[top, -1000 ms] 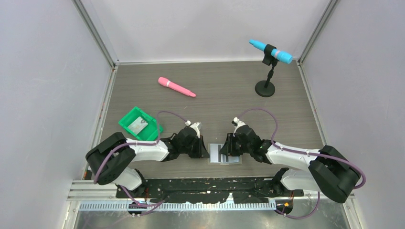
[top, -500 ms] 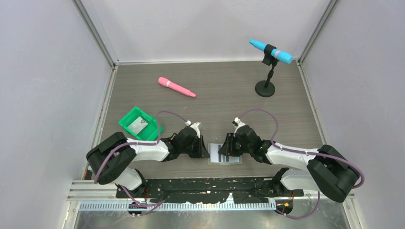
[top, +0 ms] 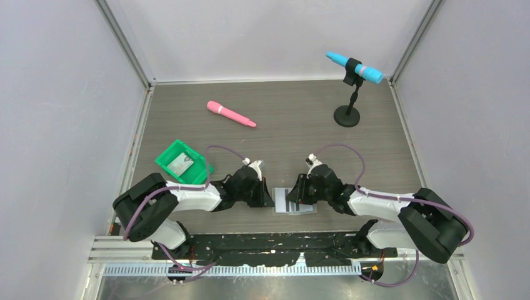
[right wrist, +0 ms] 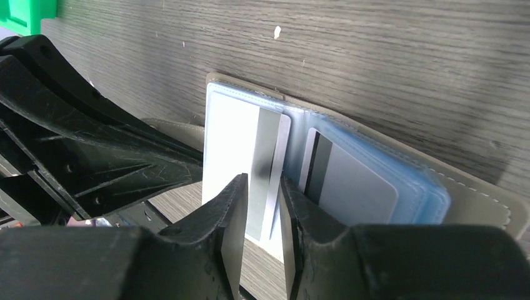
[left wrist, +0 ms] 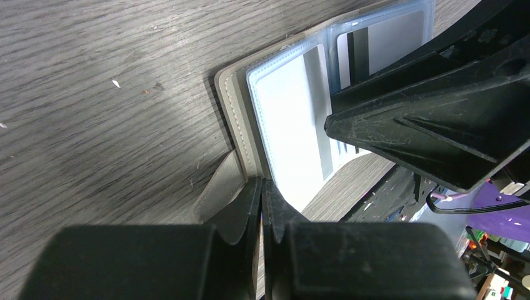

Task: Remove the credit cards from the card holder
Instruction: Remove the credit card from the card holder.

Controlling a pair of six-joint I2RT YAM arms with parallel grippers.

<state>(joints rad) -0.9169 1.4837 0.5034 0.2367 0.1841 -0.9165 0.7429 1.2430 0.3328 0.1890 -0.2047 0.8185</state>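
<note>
Left arm (top: 187,197), right arm (top: 382,203): white links, black joints, purple cables (top: 340,146); end effector fingers (right wrist: 228,219) black, scuffed.

a wood-grain grey table (top: 281,134) carries a green tray (top: 164,157) near its left edge. farther back lies a pink microphone-shaped stick (top: 231,114), tilted. at the far right, well apart from both, a black stand (top: 347,115) holds a blue microphone (top: 354,67) slanted. pale walls (top: 62,94) enclose the table.
</note>
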